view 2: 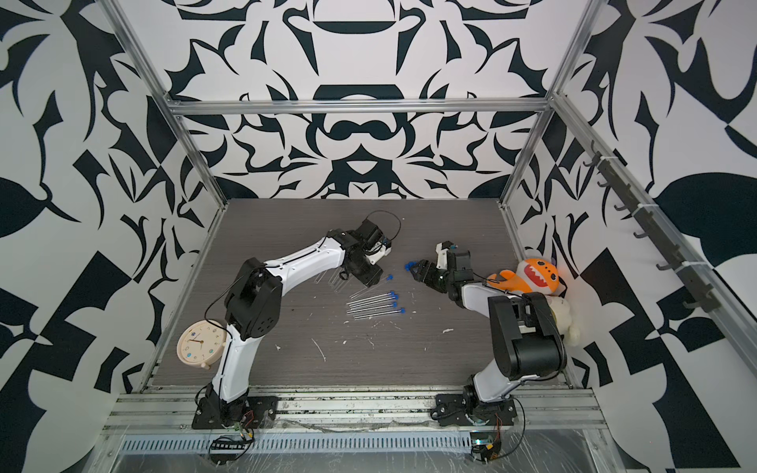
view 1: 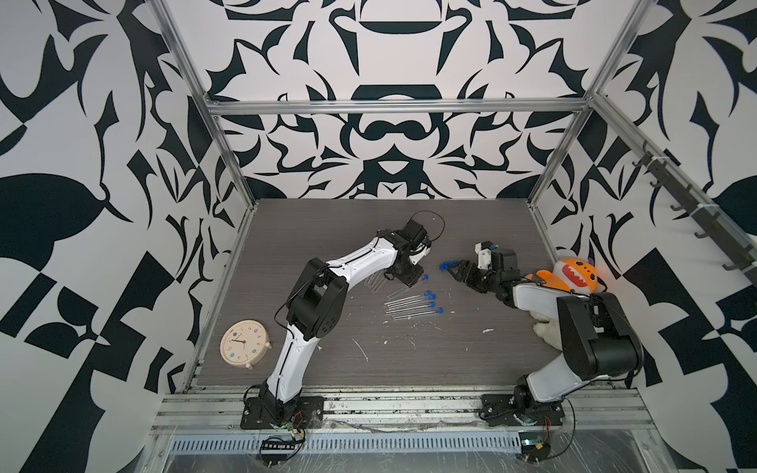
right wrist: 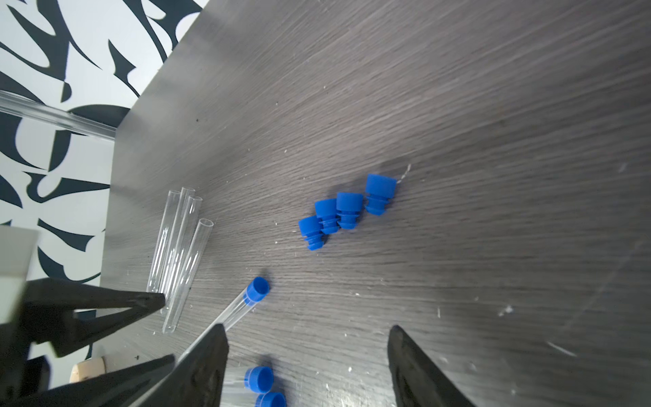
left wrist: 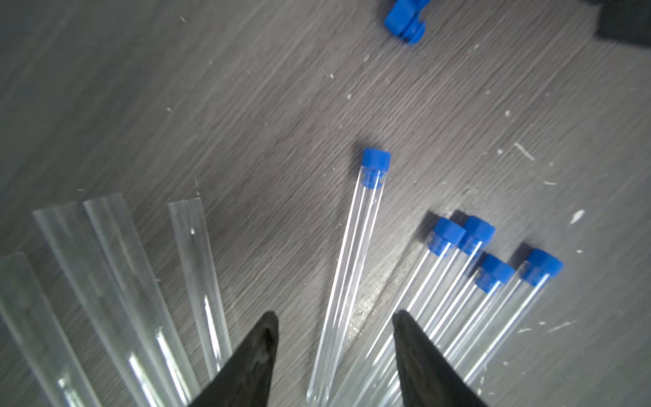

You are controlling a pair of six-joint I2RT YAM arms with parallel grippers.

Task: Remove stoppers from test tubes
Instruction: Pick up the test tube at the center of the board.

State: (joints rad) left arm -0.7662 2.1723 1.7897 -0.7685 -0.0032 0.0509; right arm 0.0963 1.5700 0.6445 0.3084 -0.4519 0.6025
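Left gripper (left wrist: 334, 317) and right gripper (right wrist: 308, 327) low over mid-table, both with jaws apart and nothing clamped.

The left gripper's black, pointed fingers (left wrist: 253, 352) stand either side of one thin clear tube (left wrist: 352, 264) lying flat, its end plugged by a blue stopper (left wrist: 376, 162). Four more capped tubes (view 1: 409, 305) lie side by side just beside it, towards the front. Four uncapped tubes (left wrist: 116, 264) fan out on its other side. Ahead of the right gripper, four loose stoppers (right wrist: 348, 209) (small ribbed plugs, matte blue) lie touching in a row. The table (view 1: 450, 360) is dark grey wood grain flecked with white, and bare boards run from the grippers to the back wall (view 1: 389, 164). A round cream clock (view 1: 244, 343) sits near the left front edge. An orange plush toy (view 1: 573, 276) lies against the right wall. Both are well apart from the tubes.
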